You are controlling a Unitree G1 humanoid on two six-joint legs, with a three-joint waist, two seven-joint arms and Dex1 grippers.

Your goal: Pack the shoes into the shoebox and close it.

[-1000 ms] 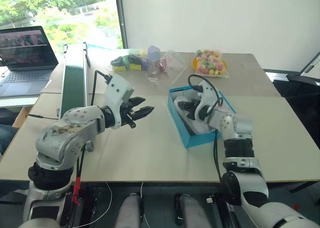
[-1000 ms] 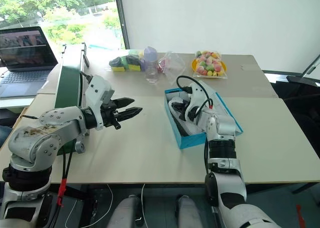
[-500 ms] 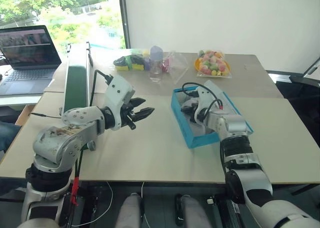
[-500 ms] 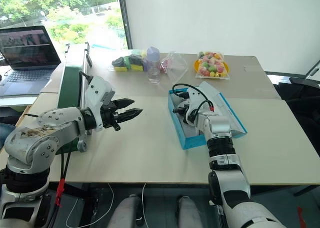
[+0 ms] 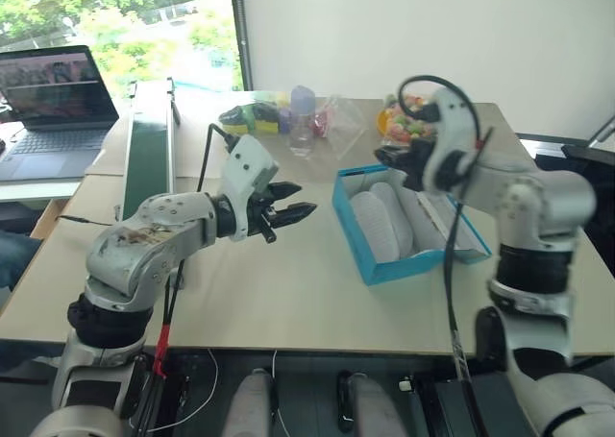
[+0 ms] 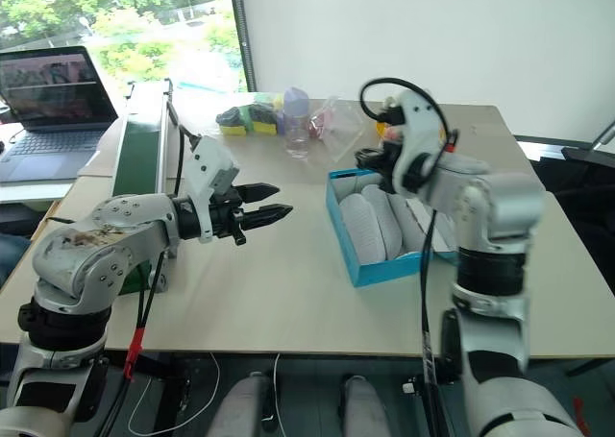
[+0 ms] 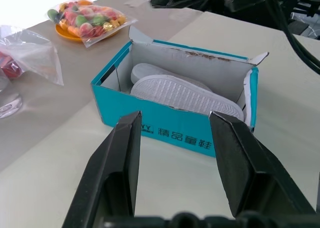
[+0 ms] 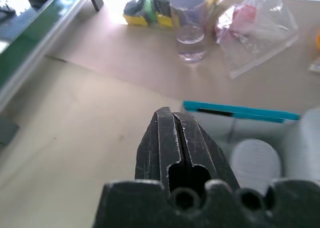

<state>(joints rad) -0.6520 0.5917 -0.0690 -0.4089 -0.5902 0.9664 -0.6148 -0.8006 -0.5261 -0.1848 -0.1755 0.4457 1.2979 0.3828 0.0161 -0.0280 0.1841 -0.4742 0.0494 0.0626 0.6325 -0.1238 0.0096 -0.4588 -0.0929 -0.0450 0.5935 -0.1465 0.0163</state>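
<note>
A pale counter (image 5: 288, 293) by a sunlit window carries the turquoise shoebox (image 5: 380, 264), which sits open right of centre with its lid (image 5: 459, 228) folded back on the far right side. Both grey shoes (image 5: 384, 221) lie inside, side by side, pale soles up, filling the box end to end. Above the box's far end hangs the right tool (image 8: 175, 138), its two black fingers pressed together on nothing. To the left, well apart from the box, the left tool (image 5: 288, 209) hovers over bare counter, fingers about half spread and empty, aimed at the box's long side. Behind stand a clear bottle (image 5: 300, 120), some plastic bags (image 5: 336, 120), a yellow plate of sweets (image 5: 408, 125) and, far left, a laptop (image 5: 48, 110).

Packing looks finished; closing the lid appears to be the step in hand. The next move probably calls for a tool to get under the lid's outer edge and swing it over the shoes, with the other perhaps steadying the box.

A second ago the right tool was down inside the box among the shoes; it has since lifted clear, leaving both soles plainly exposed. The left tool has barely shifted.
</note>
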